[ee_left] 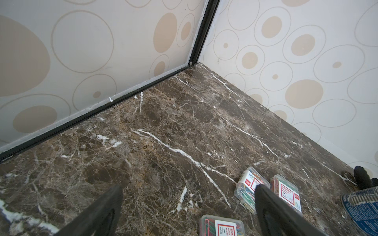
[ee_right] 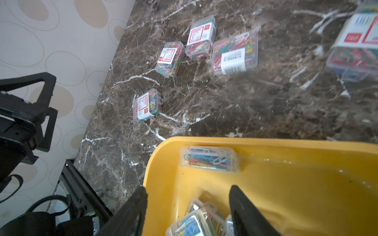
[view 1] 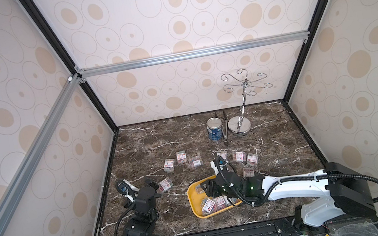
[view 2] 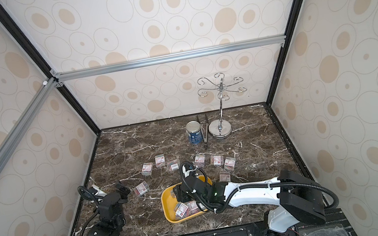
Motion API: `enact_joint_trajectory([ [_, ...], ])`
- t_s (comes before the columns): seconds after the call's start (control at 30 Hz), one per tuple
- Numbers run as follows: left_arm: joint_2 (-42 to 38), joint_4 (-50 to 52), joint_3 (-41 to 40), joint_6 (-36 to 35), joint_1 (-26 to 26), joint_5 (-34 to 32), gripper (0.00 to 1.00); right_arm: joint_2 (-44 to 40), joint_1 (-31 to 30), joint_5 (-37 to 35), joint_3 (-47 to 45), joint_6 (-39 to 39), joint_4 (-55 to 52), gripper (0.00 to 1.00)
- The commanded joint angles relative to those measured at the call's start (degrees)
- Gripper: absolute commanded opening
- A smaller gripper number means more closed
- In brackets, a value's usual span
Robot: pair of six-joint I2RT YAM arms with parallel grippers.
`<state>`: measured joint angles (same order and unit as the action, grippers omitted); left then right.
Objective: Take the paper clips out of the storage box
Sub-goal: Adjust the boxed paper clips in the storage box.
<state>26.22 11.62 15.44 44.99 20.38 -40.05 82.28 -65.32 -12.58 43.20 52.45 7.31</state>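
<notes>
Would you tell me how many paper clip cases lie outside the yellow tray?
8. Left group: three cases in a far row, one by the left gripper. Right group: three in a row beyond the storage box, one nearer. The right arm may hide more.

Lab-style test booth: circle-patterned wall panels (view 1: 190,6) on aluminium framing (view 1: 193,54) across mid-frame, marble-look tabletop (view 1: 160,139) below, white robot arm (view 1: 297,182) at lower right.

White arms (view 1: 295,184), black joints (view 1: 345,191), ribbed black cables (view 1: 364,178).
</notes>
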Motion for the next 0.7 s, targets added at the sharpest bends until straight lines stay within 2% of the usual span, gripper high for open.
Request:
enact_joint_trajectory([
  [0.0, -0.5, 0.6, -0.3, 0.0, -0.3, -1.4, 1.0, 3.1, -1.1, 2.1, 0.4, 0.3, 0.6, 0.67],
  [0.13, -0.6, 0.8, -0.3, 0.0, -0.3, -1.3, 1.0, 7.1, -1.0, -1.3, 3.9, -3.0, -4.8, 0.69],
  [0.27, -0.7, 0.7, -0.3, 0.0, -0.3, -1.2, 1.0, 9.9, -1.9, -7.8, 10.1, -8.2, -15.2, 0.71],
  [0.37, -0.9, 0.8, -0.4, 0.0, -0.3, -1.3, 1.0, 12.0, -3.2, -12.7, 14.2, -10.4, -21.3, 0.8],
  [0.5, -0.9, 0.6, -0.4, 0.0, -0.4, -1.3, 1.0, 15.8, -5.3, -15.5, 17.9, -13.0, -23.1, 0.91],
  [0.67, -1.0, 0.6, -0.4, 0.0, -0.4, -1.2, 1.0, 21.4, -5.3, -18.0, 24.0, -12.0, -29.2, 0.88],
])
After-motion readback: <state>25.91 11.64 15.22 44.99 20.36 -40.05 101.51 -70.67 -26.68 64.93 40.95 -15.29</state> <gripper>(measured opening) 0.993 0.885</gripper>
